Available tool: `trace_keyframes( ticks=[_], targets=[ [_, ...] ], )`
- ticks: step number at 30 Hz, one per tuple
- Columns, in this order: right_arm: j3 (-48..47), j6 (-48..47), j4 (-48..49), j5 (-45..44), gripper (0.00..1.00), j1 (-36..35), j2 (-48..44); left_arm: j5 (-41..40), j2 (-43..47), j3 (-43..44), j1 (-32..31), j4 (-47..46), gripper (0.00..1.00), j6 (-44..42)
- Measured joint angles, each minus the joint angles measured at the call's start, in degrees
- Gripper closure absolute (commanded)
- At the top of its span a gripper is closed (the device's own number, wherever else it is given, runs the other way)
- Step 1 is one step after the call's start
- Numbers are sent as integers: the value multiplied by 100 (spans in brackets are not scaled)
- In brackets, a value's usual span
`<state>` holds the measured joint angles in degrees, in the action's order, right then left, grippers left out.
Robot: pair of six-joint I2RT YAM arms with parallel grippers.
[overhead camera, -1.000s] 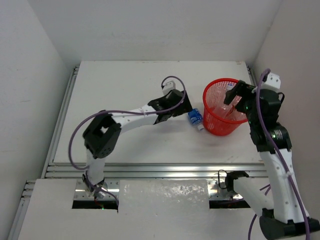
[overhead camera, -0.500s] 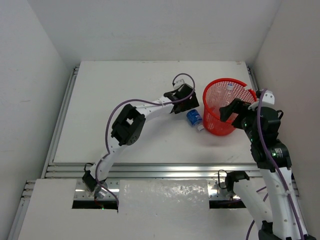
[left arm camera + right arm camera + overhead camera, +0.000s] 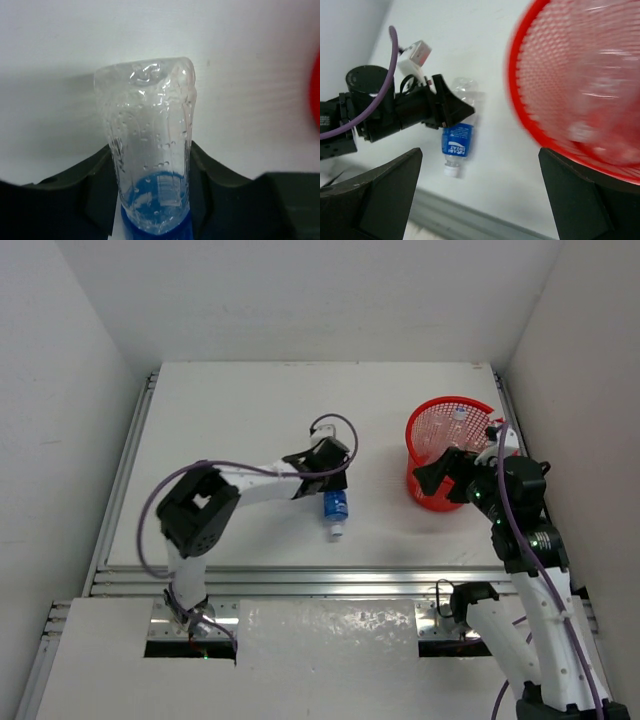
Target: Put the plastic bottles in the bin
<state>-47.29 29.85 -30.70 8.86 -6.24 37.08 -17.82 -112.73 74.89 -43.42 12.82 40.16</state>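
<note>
White tabletop [image 3: 220, 420] with red bin [image 3: 450, 400] and bottle [image 3: 336, 508], plain white walls [image 3: 300, 300] around

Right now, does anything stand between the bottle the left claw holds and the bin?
Nothing lies on the table between the clear blue-labelled plastic bottle and the round red mesh basket; only the open right claw hangs at its near-left wall.

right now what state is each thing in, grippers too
left gripper, shut on the blue-label bottle
blue-label bottle, capped, lying on its side on the table, outside the bin
bin, upright, at least one clear bottle inside, count unclear
right gripper, open, empty, beside the bin
</note>
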Motion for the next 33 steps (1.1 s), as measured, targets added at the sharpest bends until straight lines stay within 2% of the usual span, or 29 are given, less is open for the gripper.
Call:
trace_keyframes(
  ticks=[3, 5, 7, 9, 13, 18, 26, 27, 28, 29, 30, 31, 33],
  targets=[
    [264, 160, 599, 1349, 1, -4, 111, 422, 1508, -1860, 7, -1322, 100, -752],
    [544, 501, 1368, 2262, 1, -42, 210, 1158, 2577, -2938, 7, -2422, 100, -1228],
    [811, 933, 2170, 2973, 1, -151, 352, 1650, 3558, -3733, 0, -3023, 100, -1451],
    [962, 1266, 2769, 3364, 1, -389, 544, 2310, 4282, -4199, -4, -3735, 100, -1613],
    [966, 1390, 3259, 3423, 1, -1329, 848, 3567, 5351, -4896, -39, -5154, 100, -1720],
    [944, 1392, 3757, 3320, 1, -1941, 1040, 4564, 5834, -5097, -55, -5934, 100, -1711],
    [809, 1344, 4387, 3381, 4, -2632, 1386, 5224, 5624, -5080, -55, -6183, 100, -1604],
    [754, 1342, 4439, 3381, 8, -2673, 1453, 5265, 5554, -5062, -55, -6183, 100, -1587],
    [702, 1322, 4500, 3377, 22, -2728, 1521, 5322, 5458, -5025, -55, -6186, 100, -1578],
    [658, 1283, 4562, 3375, 57, -2767, 1580, 5364, 5372, -4986, -55, -6183, 100, -1565],
    [627, 1231, 4590, 3373, 83, -2791, 1613, 5392, 5294, -4946, -55, -6179, 97, -1558],
    [610, 1176, 4570, 3292, 99, -2811, 1637, 5447, 5261, -4935, -55, -6220, 91, -1532],
    [610, 1137, 4538, 3165, 100, -2802, 1628, 5405, 5246, -4876, -50, -6159, 77, -1523]
  ],
)
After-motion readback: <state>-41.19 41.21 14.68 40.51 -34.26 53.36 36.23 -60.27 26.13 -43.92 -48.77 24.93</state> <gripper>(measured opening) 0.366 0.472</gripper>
